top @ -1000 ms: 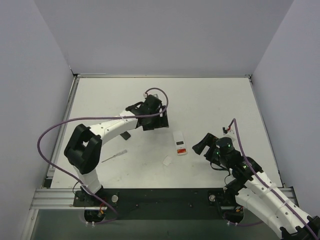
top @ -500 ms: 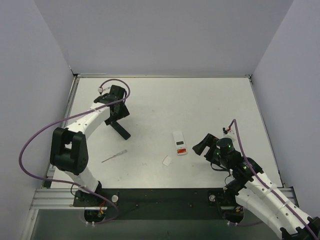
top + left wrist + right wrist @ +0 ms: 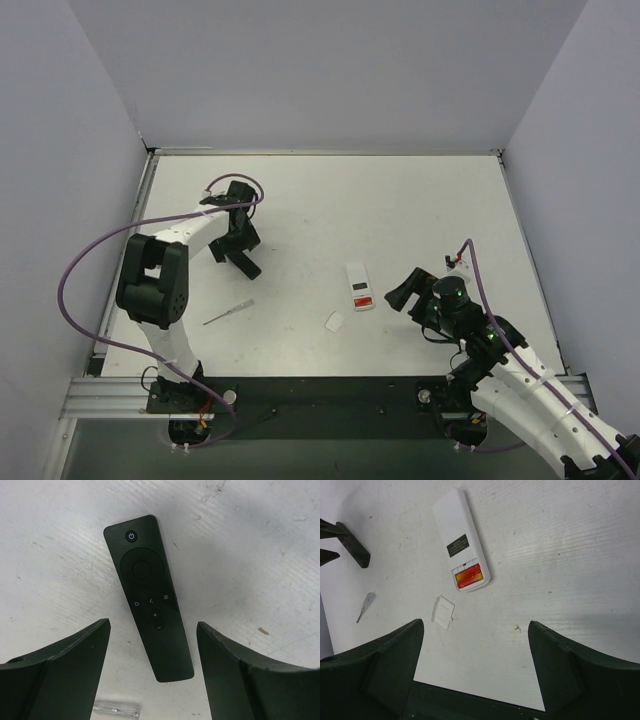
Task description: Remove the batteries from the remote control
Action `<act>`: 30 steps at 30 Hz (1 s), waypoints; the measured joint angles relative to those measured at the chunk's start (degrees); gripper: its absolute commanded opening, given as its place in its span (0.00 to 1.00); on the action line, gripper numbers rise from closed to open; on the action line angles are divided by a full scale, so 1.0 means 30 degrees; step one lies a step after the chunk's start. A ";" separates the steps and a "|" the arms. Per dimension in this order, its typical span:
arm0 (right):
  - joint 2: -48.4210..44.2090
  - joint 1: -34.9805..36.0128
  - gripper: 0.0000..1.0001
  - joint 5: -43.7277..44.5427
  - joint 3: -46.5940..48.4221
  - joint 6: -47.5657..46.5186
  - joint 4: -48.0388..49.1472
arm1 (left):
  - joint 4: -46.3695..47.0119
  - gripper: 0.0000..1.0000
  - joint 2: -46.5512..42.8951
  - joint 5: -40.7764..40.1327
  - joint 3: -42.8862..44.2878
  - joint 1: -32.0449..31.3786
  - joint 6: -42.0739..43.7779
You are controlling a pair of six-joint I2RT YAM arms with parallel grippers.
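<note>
left gripper point(image 3: 152, 625): jaws wide apart, holding nothing, just above the black remote point(image 3: 147, 595), far left | right gripper point(image 3: 476, 624): wide apart, empty | batteries point(image 3: 468, 576): showing in the white remote point(image 3: 457, 540), middle | tip: best go straight down, pinch its long sides

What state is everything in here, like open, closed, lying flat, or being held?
white remote: face down, battery compartment open.
batteries: seated in that compartment.
battery cover: off, lying flat beside the white remote.
black remote: face up, lying flat, not held.
left pincer: open, above the black remote.
right pincer: open, holding nothing.
</note>
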 measured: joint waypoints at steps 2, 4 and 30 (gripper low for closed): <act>-0.0029 0.0000 0.80 0.0000 0.0000 0.0000 0.0000 | 0.0029 0.80 0.0291 0.0036 0.0000 0.0036 -0.0109; -0.0066 0.0000 0.80 0.0007 0.0000 0.0000 0.0000 | 0.0270 0.79 0.0576 0.0255 -0.0182 0.0095 -0.0189; 0.0197 0.0022 0.81 -0.3978 -0.0262 -0.0437 0.4976 | 0.3330 0.00 -0.1785 0.6870 -0.2273 0.1333 0.0911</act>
